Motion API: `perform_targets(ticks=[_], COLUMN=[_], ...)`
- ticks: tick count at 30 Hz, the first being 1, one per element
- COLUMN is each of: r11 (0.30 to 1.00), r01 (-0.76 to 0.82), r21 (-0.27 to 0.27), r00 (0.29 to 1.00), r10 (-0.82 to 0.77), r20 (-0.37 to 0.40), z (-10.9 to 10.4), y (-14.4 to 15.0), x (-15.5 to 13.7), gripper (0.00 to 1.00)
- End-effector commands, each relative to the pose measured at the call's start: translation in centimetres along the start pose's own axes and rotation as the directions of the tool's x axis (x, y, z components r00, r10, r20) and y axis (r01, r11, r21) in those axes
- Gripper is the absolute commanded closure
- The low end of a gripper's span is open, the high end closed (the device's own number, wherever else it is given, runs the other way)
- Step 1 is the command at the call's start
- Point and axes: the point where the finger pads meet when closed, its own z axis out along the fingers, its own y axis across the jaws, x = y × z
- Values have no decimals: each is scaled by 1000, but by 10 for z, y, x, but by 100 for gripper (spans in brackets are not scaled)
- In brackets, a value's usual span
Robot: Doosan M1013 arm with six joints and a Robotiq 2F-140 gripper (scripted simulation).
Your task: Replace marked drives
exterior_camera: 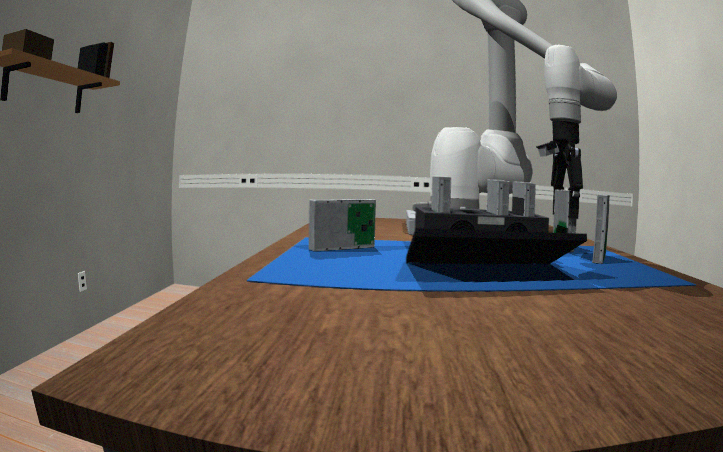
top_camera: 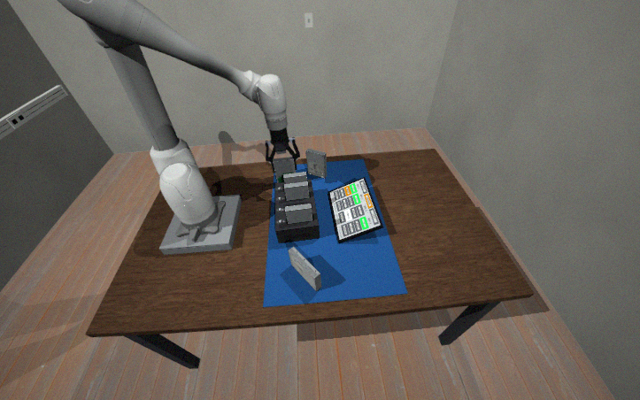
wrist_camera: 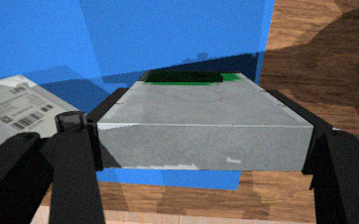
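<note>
My gripper [top_camera: 284, 159] [exterior_camera: 566, 204] [wrist_camera: 195, 105] is shut on a grey drive [top_camera: 284, 165] [exterior_camera: 560, 204] [wrist_camera: 204, 106], held upright beyond the dock's far end, green board side low. Whether its lower end touches the mat is hidden. The black dock [top_camera: 297, 232] [exterior_camera: 437, 222] holds three upright drives: a near one [top_camera: 298, 214] [exterior_camera: 441, 194], a middle one [top_camera: 296, 191] [exterior_camera: 498, 196] and a far one [top_camera: 295, 177] [exterior_camera: 523, 198]. A wider gap separates the near and middle ones. One loose drive [top_camera: 316, 163] [exterior_camera: 600, 229] [wrist_camera: 23, 111] stands right of the held drive; another [top_camera: 304, 268] [exterior_camera: 342, 225] stands at the mat's near end.
The tilted screen [top_camera: 355, 208] [exterior_camera: 493, 249] stands right of the dock on the blue mat [top_camera: 372, 278] [exterior_camera: 296, 269] [wrist_camera: 179, 30]. It shows rows of boxes, some green, orange or white; the text is too small to read. The robot base [top_camera: 200, 243] is left of the dock.
</note>
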Motion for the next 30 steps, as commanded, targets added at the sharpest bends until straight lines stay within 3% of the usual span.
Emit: perform_targets(ticks=[1, 5, 6, 30], r11=[1000, 1000, 1000, 1000], r01=[0, 0, 0, 0], r21=[1, 1, 1, 1], r00=[1000, 1000, 1000, 1000], r10=[0, 0, 0, 0], r20=[1, 1, 1, 1], z=[0, 0, 0, 0], y=[0, 0, 0, 0], x=[0, 0, 0, 0], gripper=[90, 90, 11, 11])
